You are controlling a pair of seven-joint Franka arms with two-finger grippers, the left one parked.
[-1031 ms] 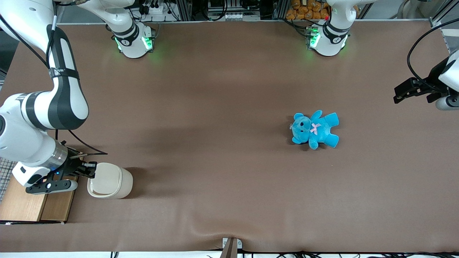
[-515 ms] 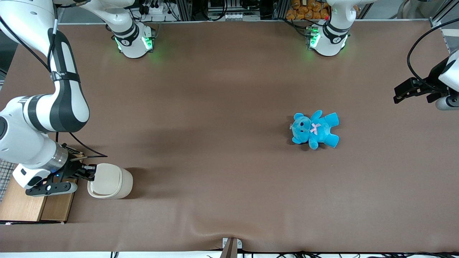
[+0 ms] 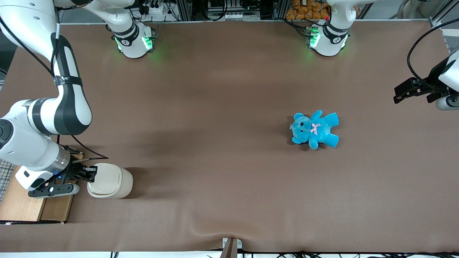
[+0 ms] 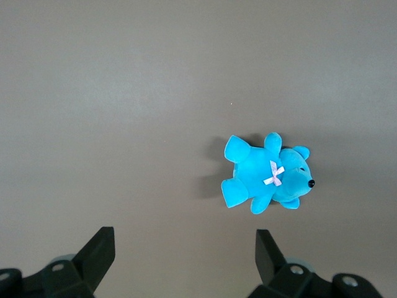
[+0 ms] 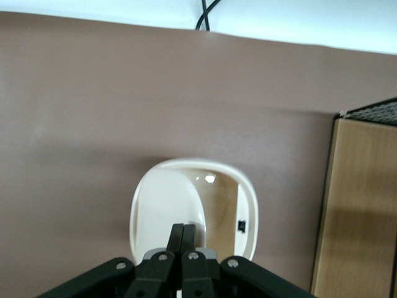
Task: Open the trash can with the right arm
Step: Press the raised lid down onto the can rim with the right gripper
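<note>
Right wrist view — gripper (image 5: pixel 183 231) closed over upward-facing trash can (image 5: pixel 192 208) mouth.

Right arm (image 3: pixel 53 107) bent low; tool (image 5: pixel 183 234) fingers pressed together.

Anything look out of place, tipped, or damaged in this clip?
Nothing looks damaged or spilled. The trash can stands upright beside the wooden box, its lid pushed in under the shut gripper so the cavity shows. The blue teddy lies flat on the table, toward the parked arm's end.
</note>
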